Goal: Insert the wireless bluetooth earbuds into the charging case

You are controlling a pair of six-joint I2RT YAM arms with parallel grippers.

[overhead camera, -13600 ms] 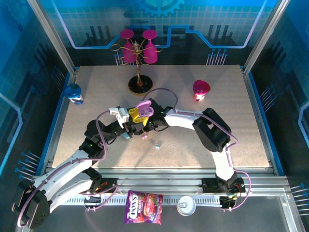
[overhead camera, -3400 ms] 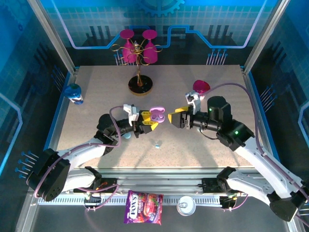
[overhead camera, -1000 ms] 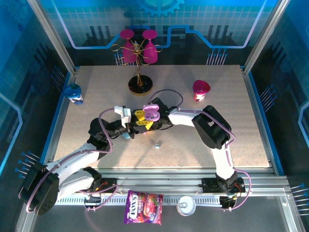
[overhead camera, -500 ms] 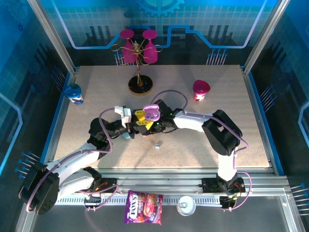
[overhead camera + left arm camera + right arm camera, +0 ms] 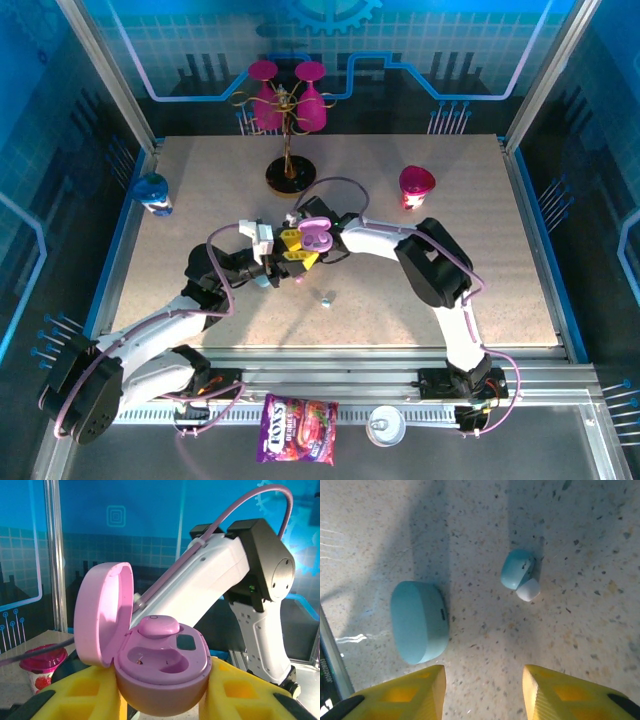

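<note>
My left gripper (image 5: 162, 697) is shut on the lilac charging case (image 5: 167, 677), its yellow fingers (image 5: 85, 690) pressing both sides. The lid (image 5: 102, 612) stands open. One pinkish earbud (image 5: 157, 626) sits in the far slot and the near slot is empty. From above, the case (image 5: 317, 236) hangs over the table's middle in the left gripper (image 5: 297, 250). My right gripper (image 5: 484, 690) is open with nothing between its fingers, looking down at a light blue earbud (image 5: 517, 570) on the table. Seen from above, the right gripper (image 5: 312, 216) is under the case and the blue earbud (image 5: 324, 298) lies nearer the front.
A closed light blue case (image 5: 419, 622) lies beside the left arm (image 5: 262, 280). A glass stand with pink glasses (image 5: 288, 105) is at the back, a pink cup (image 5: 416, 186) at right, a blue cup (image 5: 153, 194) at left. A candy bag (image 5: 298, 428) lies on the front rail.
The right arm's elbow swung out right and came back left; its wrist stays behind the case. The left gripper keeps holding the open case in the same place.
</note>
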